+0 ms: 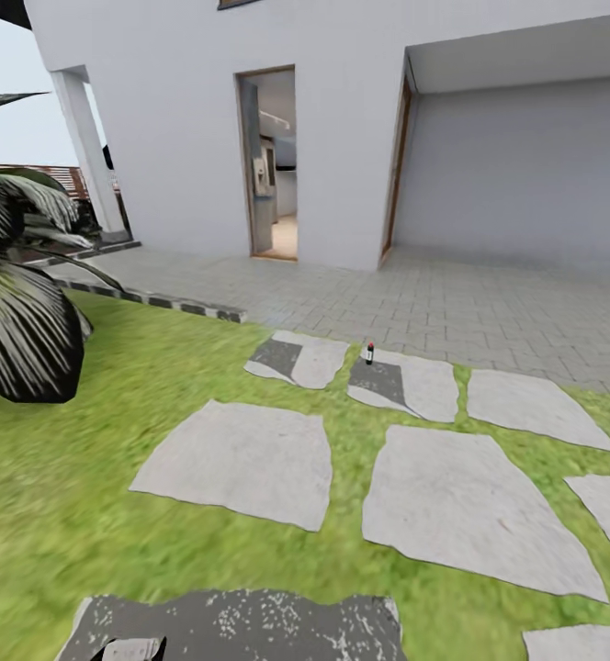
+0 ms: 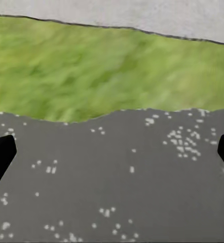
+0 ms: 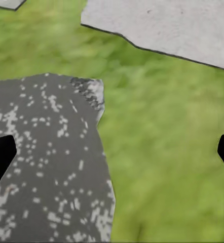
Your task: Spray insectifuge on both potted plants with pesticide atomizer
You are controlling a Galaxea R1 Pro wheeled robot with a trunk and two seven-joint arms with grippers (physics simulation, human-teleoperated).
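White house wall point(image 1: 186, 138), paved terrace point(image 1: 452, 303)

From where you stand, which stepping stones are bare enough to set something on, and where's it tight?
Free: the large stone left of centre and the larger stone to its right, grass all round. The far-right stone is bare too. Taken: the stone holding the pesticide atomizer at its far edge. Crowded: the lawn's left side, where the striped agave overhangs.
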